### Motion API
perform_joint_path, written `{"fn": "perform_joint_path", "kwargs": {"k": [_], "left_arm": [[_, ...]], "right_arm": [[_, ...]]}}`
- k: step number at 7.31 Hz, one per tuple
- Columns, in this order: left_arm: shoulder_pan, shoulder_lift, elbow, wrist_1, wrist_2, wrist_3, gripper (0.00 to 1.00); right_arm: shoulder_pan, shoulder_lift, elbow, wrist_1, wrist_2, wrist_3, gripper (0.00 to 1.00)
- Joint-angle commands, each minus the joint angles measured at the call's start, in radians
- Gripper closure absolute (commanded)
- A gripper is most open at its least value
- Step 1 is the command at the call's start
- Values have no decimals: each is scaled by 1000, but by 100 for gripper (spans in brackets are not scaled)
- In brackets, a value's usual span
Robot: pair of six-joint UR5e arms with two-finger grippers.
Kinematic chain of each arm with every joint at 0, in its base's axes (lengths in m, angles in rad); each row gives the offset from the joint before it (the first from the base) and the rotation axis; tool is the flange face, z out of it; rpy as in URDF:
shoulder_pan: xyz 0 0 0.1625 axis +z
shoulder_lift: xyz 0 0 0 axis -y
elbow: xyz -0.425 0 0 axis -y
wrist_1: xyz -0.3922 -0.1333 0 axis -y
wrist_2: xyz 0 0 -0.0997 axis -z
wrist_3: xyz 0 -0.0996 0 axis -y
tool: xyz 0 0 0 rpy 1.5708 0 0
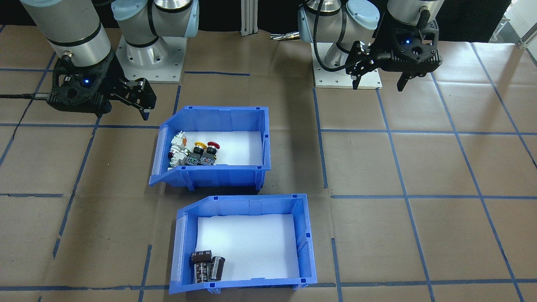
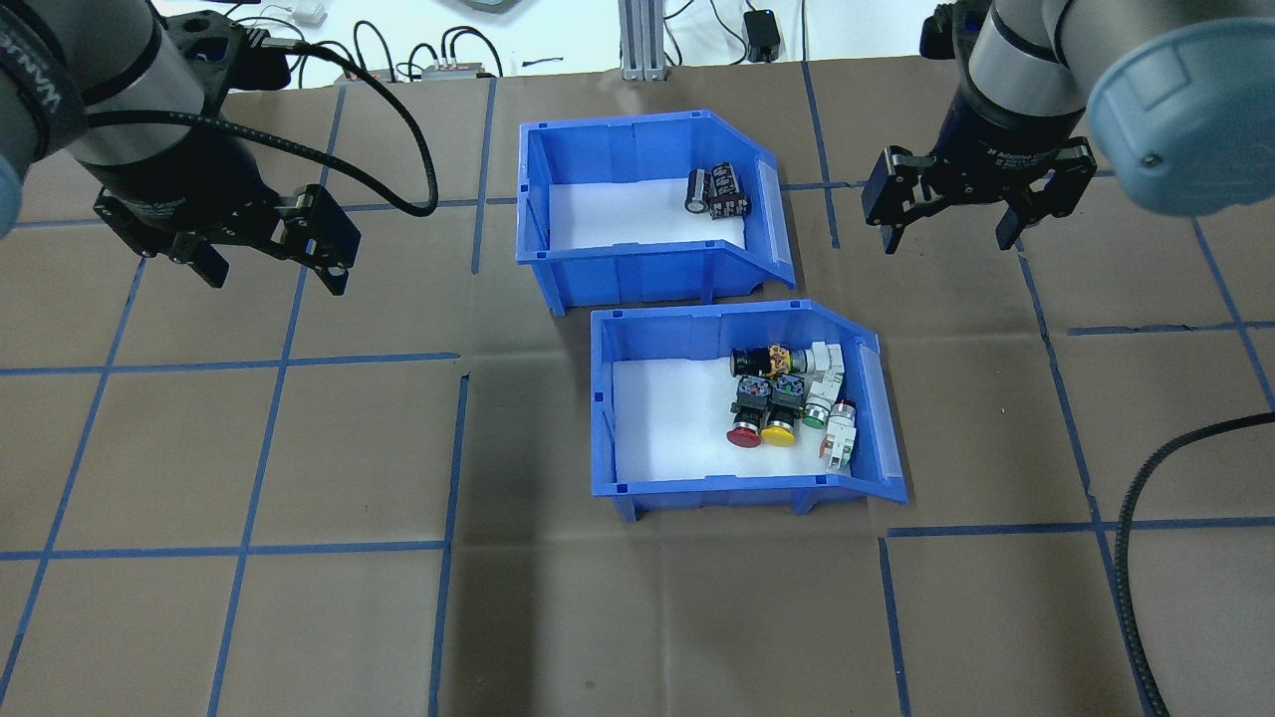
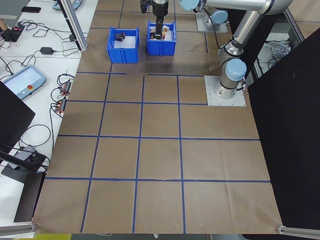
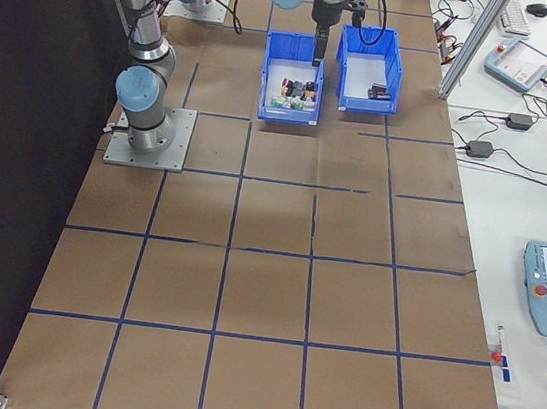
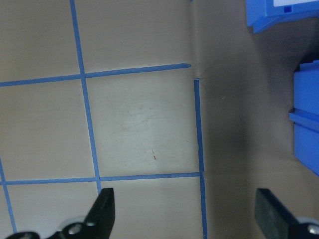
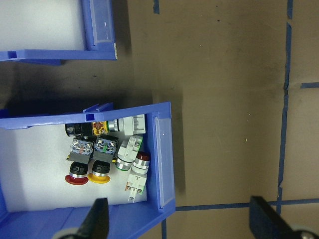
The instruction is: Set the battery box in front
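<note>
Where the front-facing camera looks down the bench (image 1: 419, 167), the battery box (image 1: 243, 245) sits at about 6 o'clock, with dark cells (image 1: 207, 264) in its lower left corner. Another blue bin (image 1: 214, 147) holding push-button switches (image 1: 194, 153) stands just beyond it, toward the robot. At 1 o'clock the left gripper (image 1: 379, 82) hangs with jaws spread and empty; at 10 o'clock the right gripper (image 1: 140, 100) hangs well clear of both bins.

From overhead, the battery box (image 2: 647, 204) lies at 12 o'clock, the switch bin (image 2: 742, 408) just nearer the robot and slightly right. The left gripper (image 2: 269, 269) at 9 o'clock and the right gripper (image 2: 951, 214) at 2 o'clock both show parted jaws holding nothing.

Seen by the left wrist camera, bare paper and blue tape lie between open fingers (image 5: 102, 211).

Under the right wrist camera sits the switch bin (image 6: 164, 159), its spread fingers (image 6: 97, 219) empty.
</note>
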Motion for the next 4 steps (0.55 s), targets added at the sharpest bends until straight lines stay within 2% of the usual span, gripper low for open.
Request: {"fn": "perform_joint_path", "kwargs": {"k": [1,4], "left_arm": [[0,-1,-1,0,0,0,0],[0,-1,0,0,-2,-6,0]], "right_arm": [[-2,-5,-4,0,2,-2,0],[-2,-5,-4,0,2,-2,0]]}}
